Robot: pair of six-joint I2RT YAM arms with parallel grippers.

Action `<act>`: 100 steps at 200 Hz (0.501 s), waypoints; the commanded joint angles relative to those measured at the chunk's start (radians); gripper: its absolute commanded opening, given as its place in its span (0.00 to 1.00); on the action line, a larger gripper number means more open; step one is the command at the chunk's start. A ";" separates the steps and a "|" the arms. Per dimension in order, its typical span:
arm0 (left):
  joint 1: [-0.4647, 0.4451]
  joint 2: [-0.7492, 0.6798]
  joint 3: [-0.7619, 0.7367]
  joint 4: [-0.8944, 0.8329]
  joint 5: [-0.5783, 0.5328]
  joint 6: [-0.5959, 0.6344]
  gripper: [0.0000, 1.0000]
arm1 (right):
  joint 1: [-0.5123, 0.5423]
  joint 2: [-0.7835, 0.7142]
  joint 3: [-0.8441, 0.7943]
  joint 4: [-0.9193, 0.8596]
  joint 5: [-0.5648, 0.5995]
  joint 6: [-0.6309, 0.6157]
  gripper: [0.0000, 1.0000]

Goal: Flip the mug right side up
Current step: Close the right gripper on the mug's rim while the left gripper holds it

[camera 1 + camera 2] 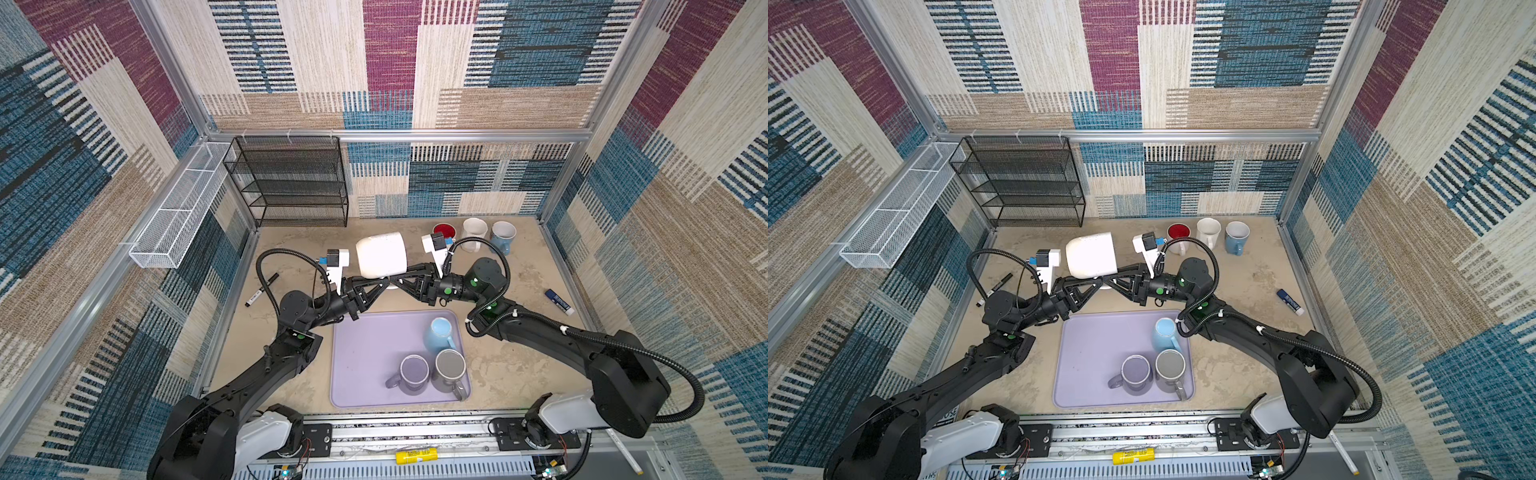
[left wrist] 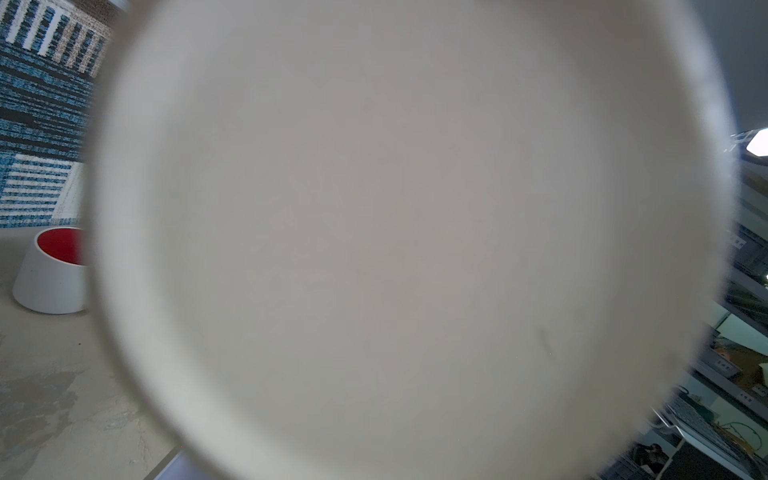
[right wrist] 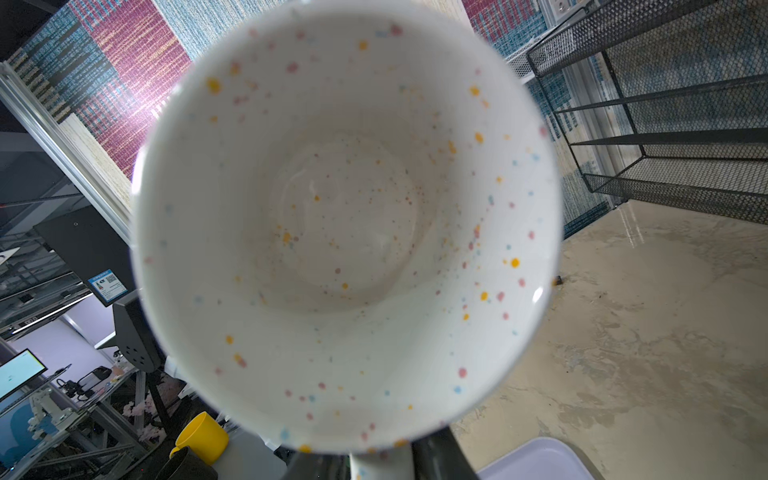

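A white mug [image 1: 382, 254] [image 1: 1092, 254] hangs in the air on its side over the table, behind the tray. Its flat base [image 2: 395, 228] fills the left wrist view, and its speckled inside [image 3: 345, 216] faces the right wrist camera. The handle points down. In both top views my two grippers meet under the mug at the handle. My left gripper [image 1: 384, 282] comes in from the left and is shut on the mug, with its jaws hidden in its wrist view. My right gripper [image 1: 401, 283] [image 3: 380, 465] has a dark finger [image 3: 440, 457] against each side of the handle.
A lilac tray [image 1: 365, 353] at the front holds a light blue mug [image 1: 439, 332], a purple mug [image 1: 413, 372] and a grey mug [image 1: 451, 368]. At the back right stand a red-lined mug [image 1: 444, 230], a white mug [image 1: 473, 232] and a blue mug [image 1: 503, 237]. A black wire shelf [image 1: 291, 183] stands at the back left.
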 commanded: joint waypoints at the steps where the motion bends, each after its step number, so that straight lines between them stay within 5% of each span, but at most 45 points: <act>1: 0.000 -0.005 0.001 0.096 0.017 0.018 0.00 | 0.004 -0.001 0.009 0.066 -0.008 0.030 0.23; 62: 0.000 -0.004 0.002 0.083 0.027 0.025 0.00 | 0.006 -0.003 0.009 0.064 -0.009 0.032 0.00; 100: 0.001 -0.014 0.009 0.059 0.029 0.035 0.02 | 0.006 -0.004 0.013 0.049 -0.008 0.025 0.00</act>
